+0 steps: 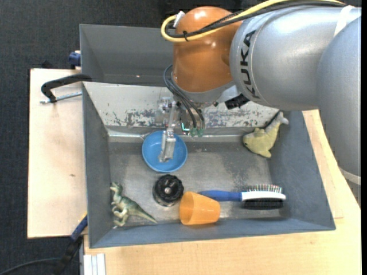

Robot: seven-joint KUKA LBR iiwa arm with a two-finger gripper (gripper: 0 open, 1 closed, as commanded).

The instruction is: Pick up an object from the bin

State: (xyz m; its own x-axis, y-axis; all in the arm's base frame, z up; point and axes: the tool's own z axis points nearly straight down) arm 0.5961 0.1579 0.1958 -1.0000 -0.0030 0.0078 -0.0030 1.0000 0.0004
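Gripper (168, 149) low over the blue bowl (151, 152) — open or closed, we cannot tell — where we judge a rim pinch surer than a central grasp.

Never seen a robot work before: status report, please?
Gripper down over blue dish, back middle of bin. Hold unconfirmed. Black round knob just in front, apart.

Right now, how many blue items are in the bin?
2: a blue dish under the gripper, and a blue-handled brush near the front wall. The arm may hide others.
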